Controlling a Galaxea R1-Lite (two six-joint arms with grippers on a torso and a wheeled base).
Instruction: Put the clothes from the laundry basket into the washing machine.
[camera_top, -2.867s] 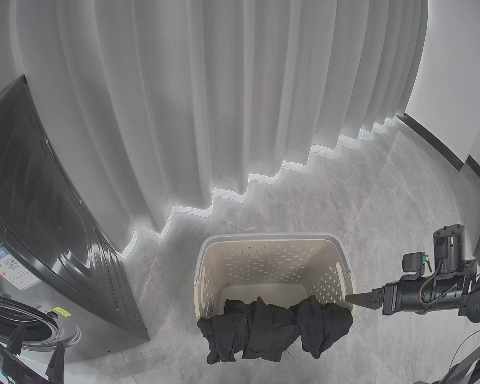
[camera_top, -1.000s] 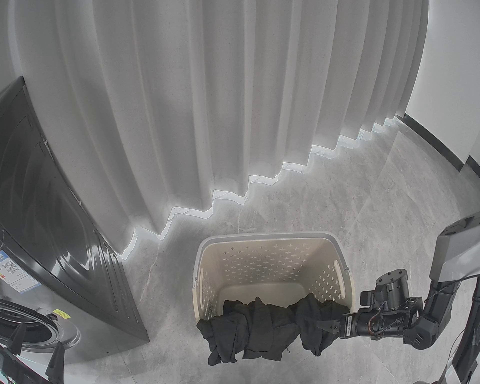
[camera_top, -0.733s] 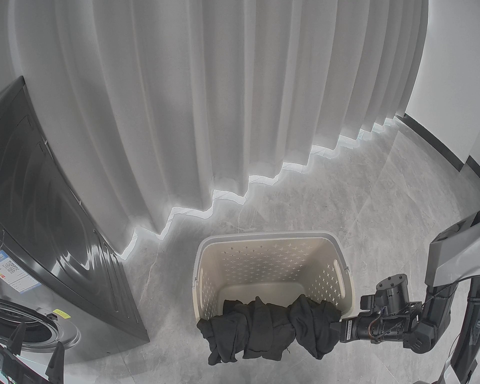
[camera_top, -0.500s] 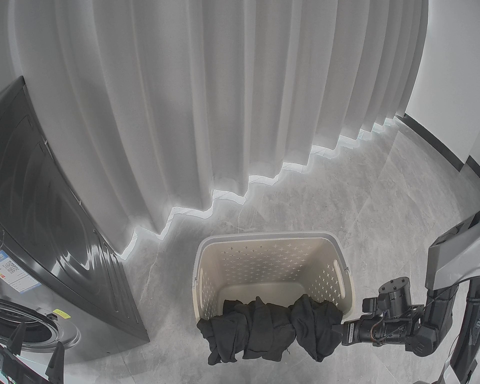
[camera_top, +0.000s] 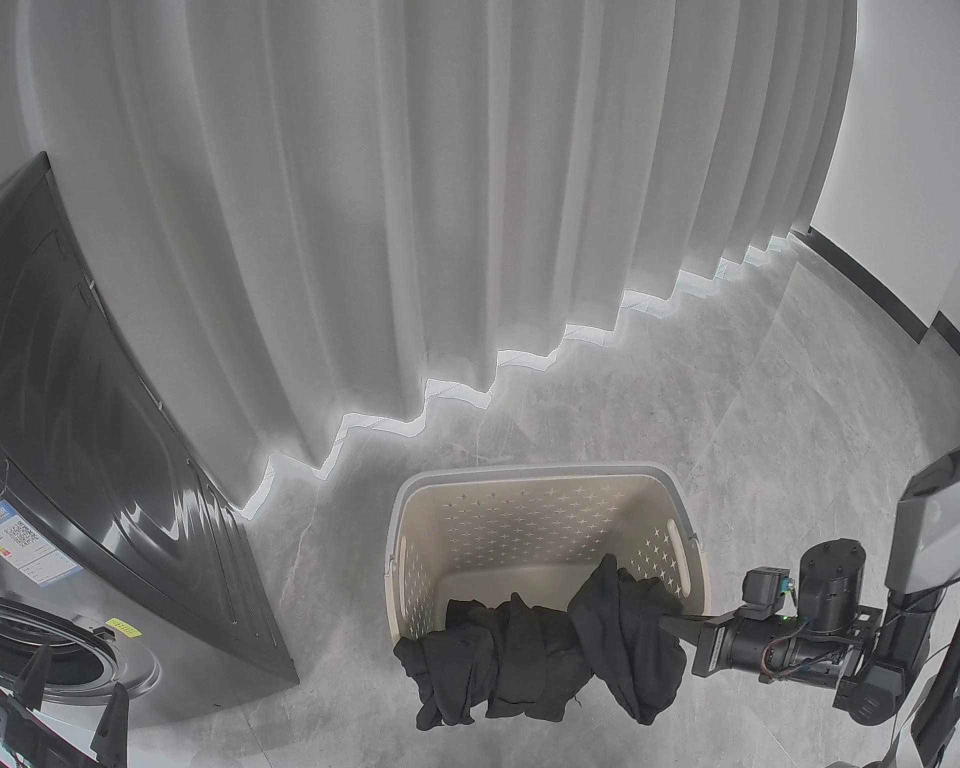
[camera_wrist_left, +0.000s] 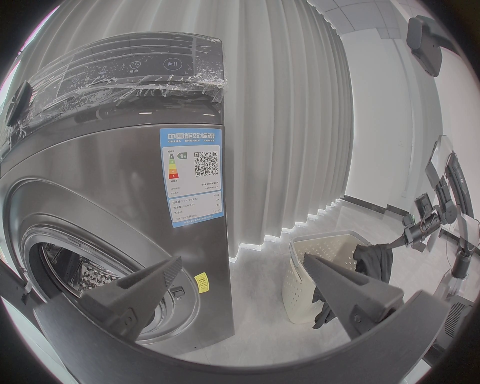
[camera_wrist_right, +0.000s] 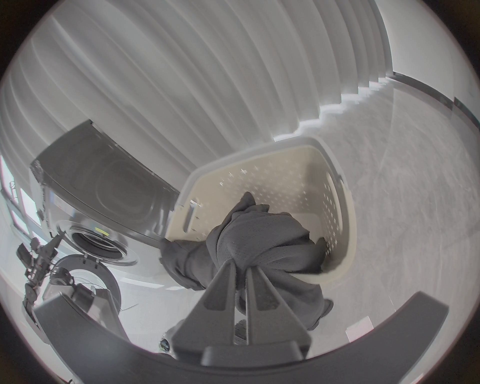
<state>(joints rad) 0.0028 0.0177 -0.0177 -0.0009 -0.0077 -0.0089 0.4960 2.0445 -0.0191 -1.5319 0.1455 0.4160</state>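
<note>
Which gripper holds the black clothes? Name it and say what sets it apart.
The right gripper: its fingers are shut on the black clothes draped over the laundry basket rim. The left gripper is open, by the washing machine.

black clothes (camera_top: 520, 650) draped over cream laundry basket (camera_top: 540, 472) rim; washing machine (camera_top: 90, 450) open

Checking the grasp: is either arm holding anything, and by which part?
The right gripper pinches the black clothes by their bunched right end; the left gripper, open, holds nothing.

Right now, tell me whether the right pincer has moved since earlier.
Yes: the right pincer moved left toward the laundry basket and shut on the black garment.
</note>
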